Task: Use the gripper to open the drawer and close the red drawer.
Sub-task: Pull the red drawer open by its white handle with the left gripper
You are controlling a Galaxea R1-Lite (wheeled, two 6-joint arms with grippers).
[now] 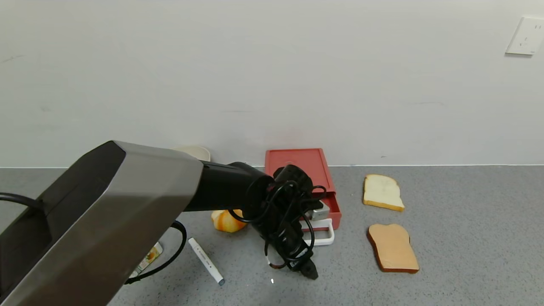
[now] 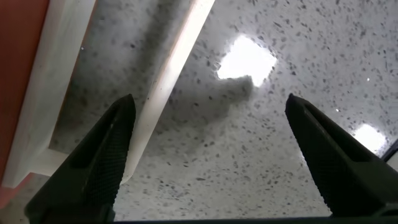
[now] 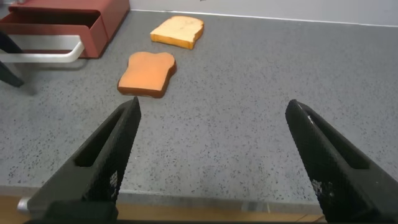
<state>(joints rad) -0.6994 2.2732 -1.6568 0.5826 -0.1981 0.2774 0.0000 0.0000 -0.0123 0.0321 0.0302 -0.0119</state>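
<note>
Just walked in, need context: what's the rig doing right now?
The left tool is open, low over the counter just in front of the red drawer. The tray is pulled partly out, and its white loop handle isn't gripped. The right tool is open and idle, off near two bread slices.

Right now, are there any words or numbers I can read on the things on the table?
None can be read.
White marker pen: small dark print along its barrel, too small to read.
Packet beside the left arm: an orange picture and marks, too blurred to read.
Red drawer, its white handle, the two bread slices: no writing shows.
</note>
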